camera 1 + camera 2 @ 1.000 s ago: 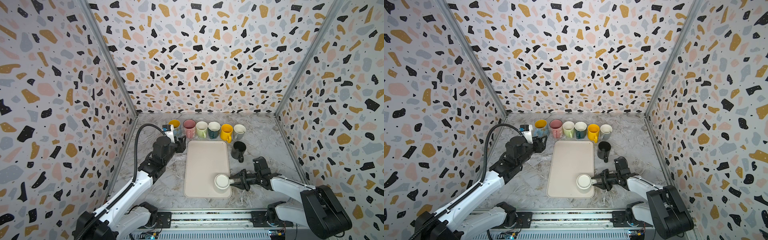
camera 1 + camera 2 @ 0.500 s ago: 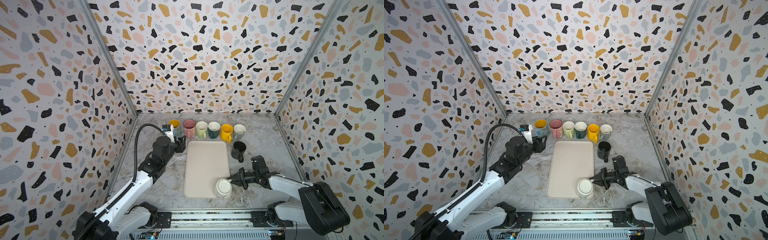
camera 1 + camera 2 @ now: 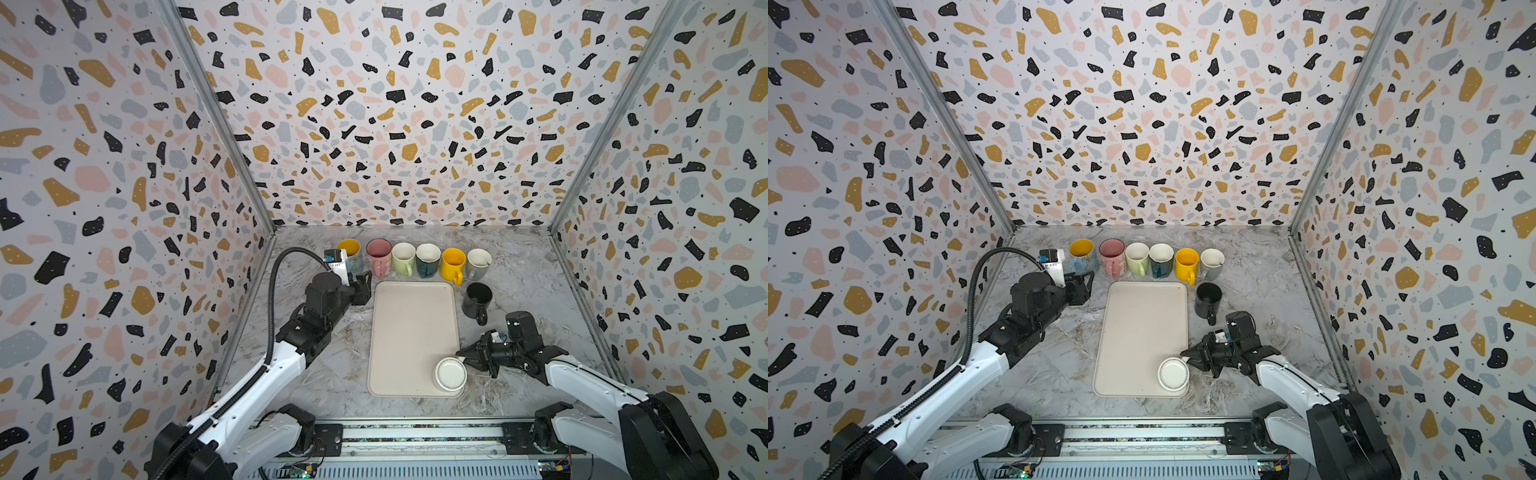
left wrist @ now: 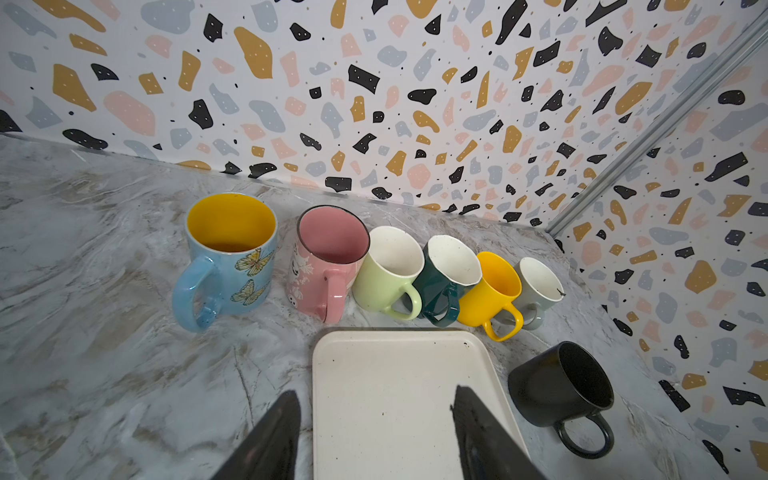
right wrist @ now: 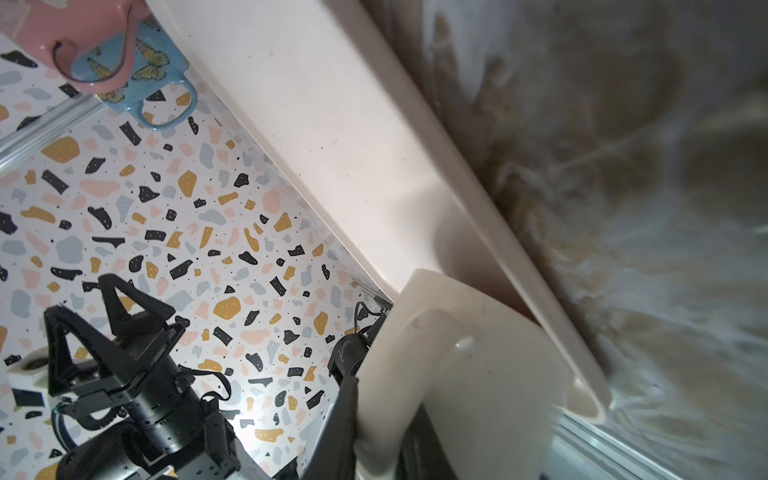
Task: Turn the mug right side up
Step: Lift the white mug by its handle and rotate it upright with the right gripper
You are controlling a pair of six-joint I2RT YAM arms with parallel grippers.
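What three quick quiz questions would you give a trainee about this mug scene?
1. True or false: the cream mug over the tray is held tilted.
2. Which mug stands alone beside the tray? A) yellow mug B) black mug C) pink mug
3. Fill in: the right gripper is shut on the cream mug's ____.
Key: 1 true; 2 B; 3 handle.

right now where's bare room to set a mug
Most of the tray is bare, up to the white mug the right gripper holds at its near right corner. Crowded: the mug row behind the tray and the black mug beside it.
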